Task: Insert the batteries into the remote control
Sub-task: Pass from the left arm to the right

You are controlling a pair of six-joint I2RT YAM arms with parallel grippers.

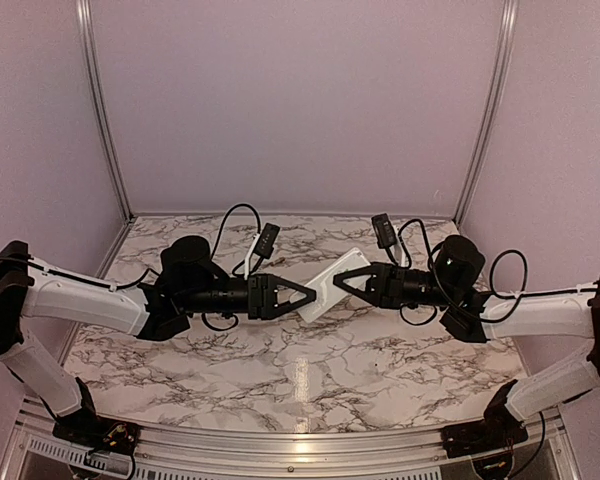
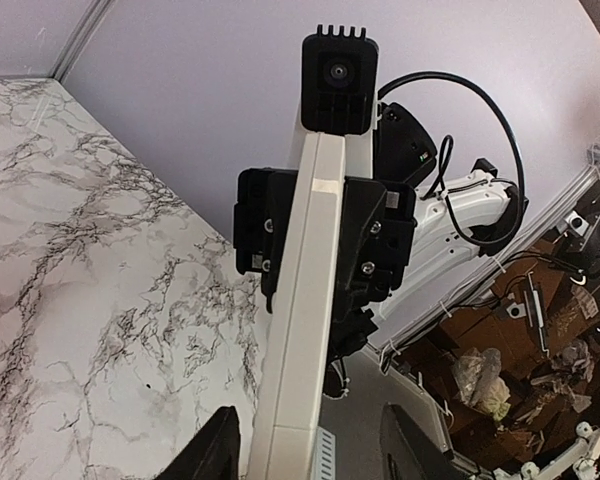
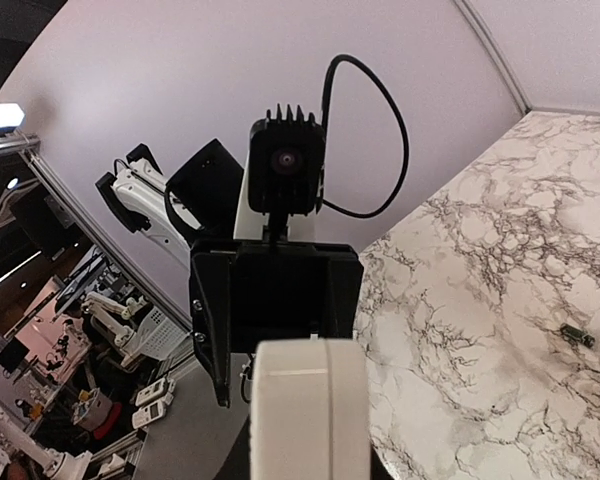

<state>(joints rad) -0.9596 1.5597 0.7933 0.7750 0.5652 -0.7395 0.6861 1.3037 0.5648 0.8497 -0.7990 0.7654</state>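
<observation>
The white remote control hangs in the air over the middle of the marble table, tilted, between my two grippers. My right gripper is shut on its right end; in the left wrist view its black fingers clamp both flat faces of the remote. My left gripper is open around the remote's other end, with a gap showing beside one finger. The remote shows at the bottom middle of the right wrist view. One tiny dark battery lies on the table. No other battery shows.
The marble table is ringed by pale purple walls with aluminium posts at the back corners. A metal rail runs along the near edge. Cables loop above both wrists.
</observation>
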